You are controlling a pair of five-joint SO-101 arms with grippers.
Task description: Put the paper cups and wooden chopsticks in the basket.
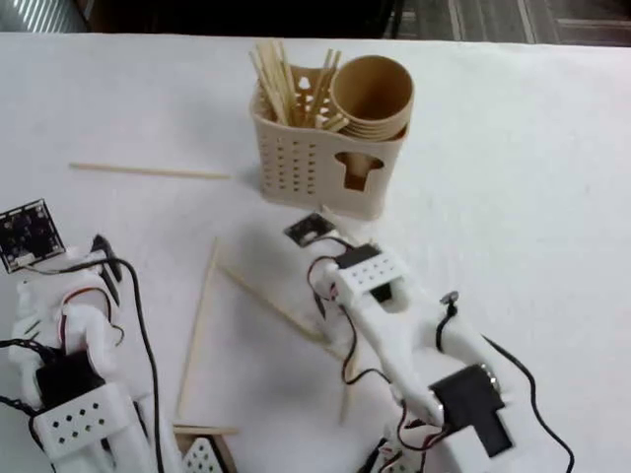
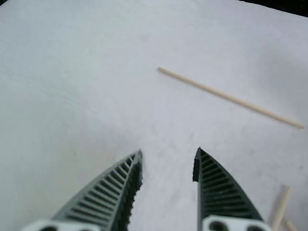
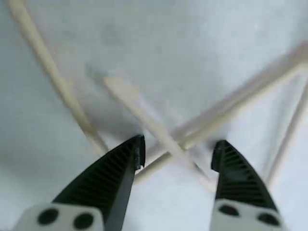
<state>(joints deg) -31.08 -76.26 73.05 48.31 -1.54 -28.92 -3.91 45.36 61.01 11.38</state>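
High view has the white table (image 1: 532,246), with the left arm (image 1: 69,384) and the right arm (image 1: 394,335) at its near side. The basket (image 1: 315,177) stands at the far middle. Inside it the stacked paper cups (image 1: 373,94) sit at the right and a bundle of chopsticks (image 1: 286,84) stands at the left. Several loose chopsticks (image 1: 197,330) lie on the table between the arms, and one more (image 1: 148,170) lies left of the basket. The right gripper (image 3: 178,151) has its fingers spread above crossed chopsticks (image 3: 159,130) and pinches nothing. The left gripper (image 2: 168,161) is also spread, over bare table, apart from one whole chopstick (image 2: 231,97) ahead and the ends of two more at the lower right
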